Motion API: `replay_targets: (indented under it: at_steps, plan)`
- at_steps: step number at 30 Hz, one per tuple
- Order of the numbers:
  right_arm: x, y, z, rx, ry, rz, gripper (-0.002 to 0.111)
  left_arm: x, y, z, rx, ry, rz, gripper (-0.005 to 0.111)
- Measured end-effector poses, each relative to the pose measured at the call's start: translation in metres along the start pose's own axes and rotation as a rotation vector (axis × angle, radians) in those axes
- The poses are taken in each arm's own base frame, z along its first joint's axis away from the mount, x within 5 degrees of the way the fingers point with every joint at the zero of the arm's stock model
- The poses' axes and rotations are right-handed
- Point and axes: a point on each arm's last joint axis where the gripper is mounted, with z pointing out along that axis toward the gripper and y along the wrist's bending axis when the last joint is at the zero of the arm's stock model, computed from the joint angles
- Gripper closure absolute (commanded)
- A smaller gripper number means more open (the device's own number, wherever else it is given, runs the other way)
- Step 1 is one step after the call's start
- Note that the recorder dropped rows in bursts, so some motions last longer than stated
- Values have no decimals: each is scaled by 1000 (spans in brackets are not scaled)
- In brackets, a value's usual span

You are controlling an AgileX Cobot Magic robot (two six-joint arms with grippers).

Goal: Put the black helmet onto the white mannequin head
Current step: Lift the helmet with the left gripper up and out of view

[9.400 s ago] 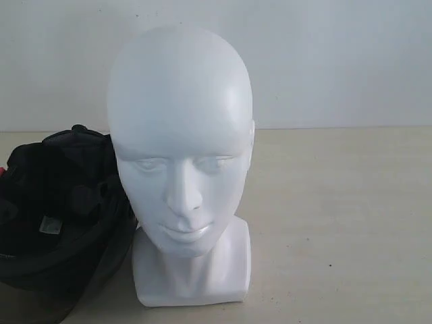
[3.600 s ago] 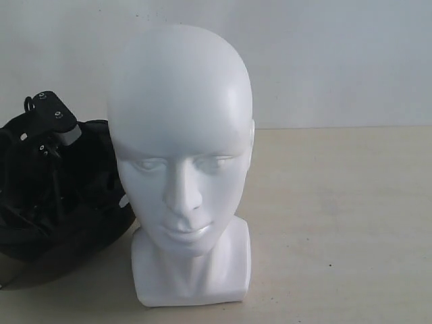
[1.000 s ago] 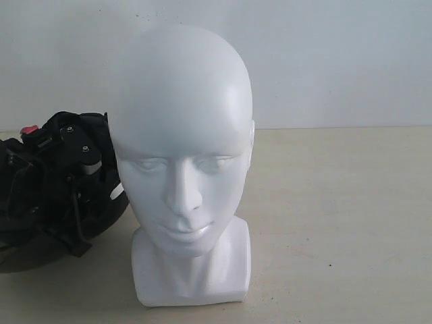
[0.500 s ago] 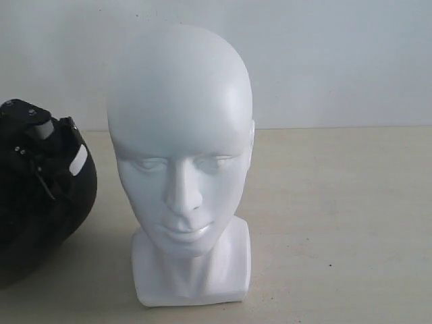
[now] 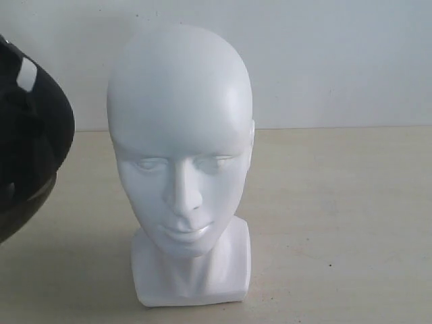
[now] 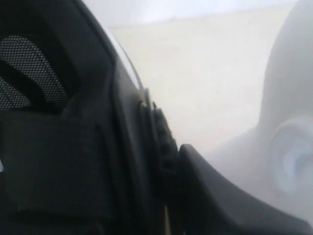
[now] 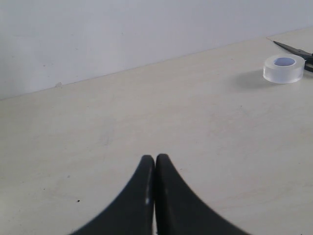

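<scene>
Beige table [image 5: 337, 202], head [image 5: 179, 121] bare: helmet [image 5: 30, 135] hangs left, apparently clamped in left gripper [image 6: 164, 161], right gripper [image 7: 155, 164] pinched empty, capping not yet done.

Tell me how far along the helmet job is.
Done: the helmet is gripped, left fingers pinching its rim. In hand: it hangs raised beside the mannequin head, apart from it. Left: moving it over and lowering it onto the bare top. The right fingers are shut, empty.

The black helmet [image 5: 34, 131] has risen higher and shifted farther left.
</scene>
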Motion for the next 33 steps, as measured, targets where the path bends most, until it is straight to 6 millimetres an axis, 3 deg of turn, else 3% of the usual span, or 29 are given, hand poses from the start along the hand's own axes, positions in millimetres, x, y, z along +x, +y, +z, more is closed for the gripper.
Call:
replay_targets:
  at_steps: [9,17,21,26,33]
  plan:
    - [0,0,0,0,0,0,108,-37,-21,-48,88,-297,-65,102]
    - [0,0,0,0,0,0,108,-96,-43,-100,143,-547,11,102]
    - [0,0,0,0,0,0,108,-121,-51,-121,208,-682,-35,102]
    - [0,0,0,0,0,0,108,-149,-57,-133,344,-804,-94,102]
    - [0,0,0,0,0,0,108,-174,-60,-134,455,-811,-99,102]
